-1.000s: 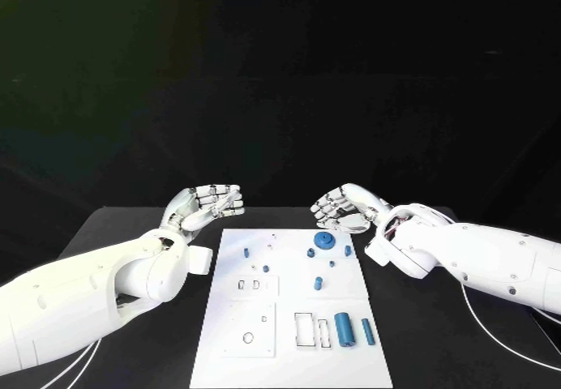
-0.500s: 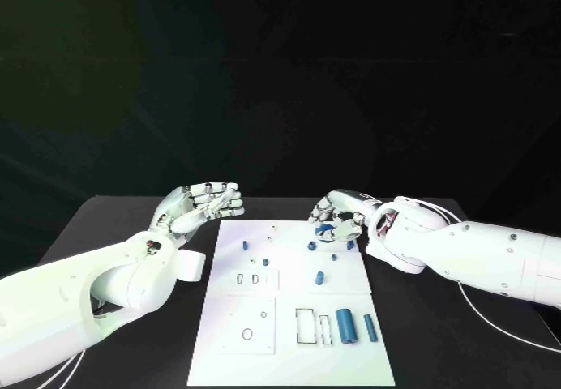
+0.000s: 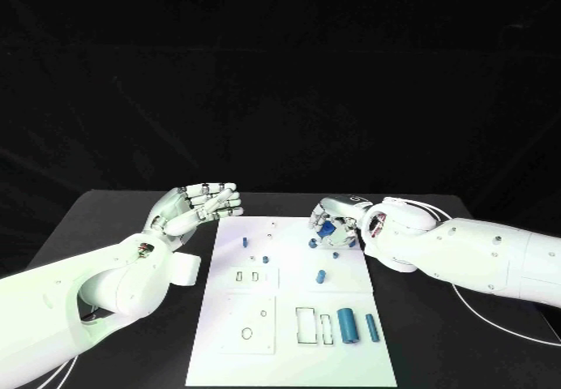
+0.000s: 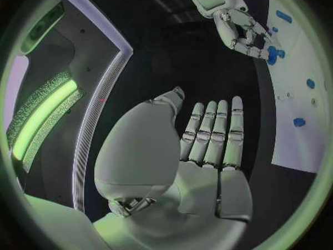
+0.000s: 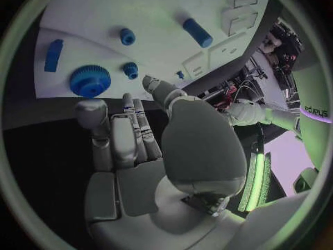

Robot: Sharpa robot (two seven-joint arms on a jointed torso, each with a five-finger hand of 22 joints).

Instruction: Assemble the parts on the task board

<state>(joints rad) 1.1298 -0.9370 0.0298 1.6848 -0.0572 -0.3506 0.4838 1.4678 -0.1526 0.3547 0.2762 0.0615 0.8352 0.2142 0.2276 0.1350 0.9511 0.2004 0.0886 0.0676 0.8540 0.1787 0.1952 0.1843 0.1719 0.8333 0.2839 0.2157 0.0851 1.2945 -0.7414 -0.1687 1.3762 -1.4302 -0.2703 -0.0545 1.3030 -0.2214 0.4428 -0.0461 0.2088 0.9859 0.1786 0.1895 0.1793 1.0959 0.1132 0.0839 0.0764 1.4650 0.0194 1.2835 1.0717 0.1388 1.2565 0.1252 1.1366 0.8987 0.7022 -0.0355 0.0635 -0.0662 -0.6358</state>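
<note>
The white task board [image 3: 293, 316] lies in the middle of the black table. A blue gear [image 5: 90, 80] lies flat near the board's far right corner. My right hand [image 3: 336, 217] hovers over that corner, fingers apart, its fingertips [image 5: 91, 106] just short of the gear and nothing in its grasp. The left wrist view shows the gear [image 4: 274, 53] below this hand. My left hand [image 3: 196, 207] is raised beside the board's far left corner, fingers straight and side by side, palm bare [image 4: 208, 166]. A large blue cylinder [image 3: 346, 326] and a slim one [image 3: 370, 327] lie at the board's near right.
A short blue cylinder [image 3: 318, 277] and small blue pegs [image 3: 265, 260] are scattered over the board's far half. Outlined slots [image 3: 304, 326] sit beside the large cylinder, and an oval hole [image 3: 248, 333] is at the near left. Black table runs along both long sides.
My right hand has moved in and down over the gear at the board's far right corner. My left hand's fingers have kept the same pose.
</note>
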